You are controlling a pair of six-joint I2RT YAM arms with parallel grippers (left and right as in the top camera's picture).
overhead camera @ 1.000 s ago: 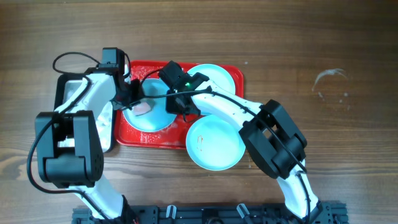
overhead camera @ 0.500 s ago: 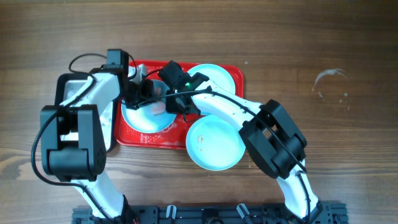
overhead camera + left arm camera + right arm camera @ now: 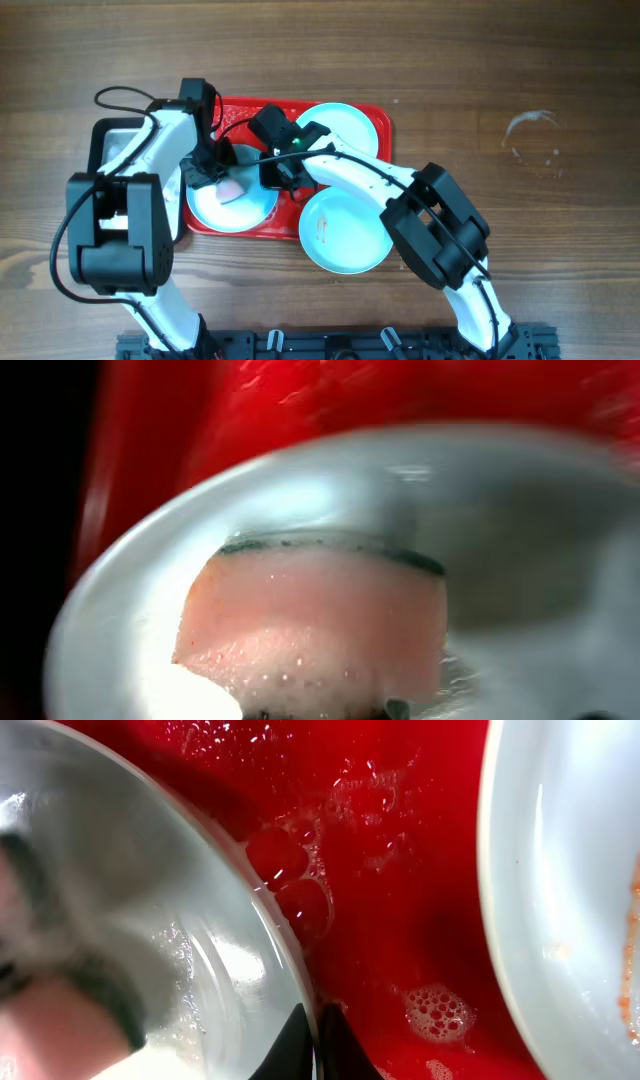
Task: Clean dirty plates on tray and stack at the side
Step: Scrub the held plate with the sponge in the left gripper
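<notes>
1. The left plate (image 3: 250, 205) lies on the left part of the red tray (image 3: 288, 220), wet, with suds on it.
2. A pink sponge (image 3: 232, 188) with a dark green scrub layer presses flat on this plate's inner surface. In the left wrist view the sponge (image 3: 315, 620) is foamy along its lower edge.
3. The left gripper (image 3: 218, 178) is clamped on the sponge, its jaws drawn together around it.
4. The right gripper (image 3: 272, 182) pinches the right rim of the same plate. In the right wrist view its fingertips (image 3: 312, 1038) meet on the rim (image 3: 270, 930).
5. The rear plate (image 3: 345, 125) sits in the tray's far right corner.
6. The front plate (image 3: 345, 232) lies at the tray's near right corner, hanging over the rim onto the wooden table (image 3: 520, 250). It shows small orange specks.
7. Soap bubbles (image 3: 435, 1012) dot the tray floor between the plates.
8. A black-rimmed metal tray (image 3: 97, 150) lies just left of the red tray, partly under the left arm.
9. A faint wet ring (image 3: 530, 135) marks the table well off to the right.
</notes>
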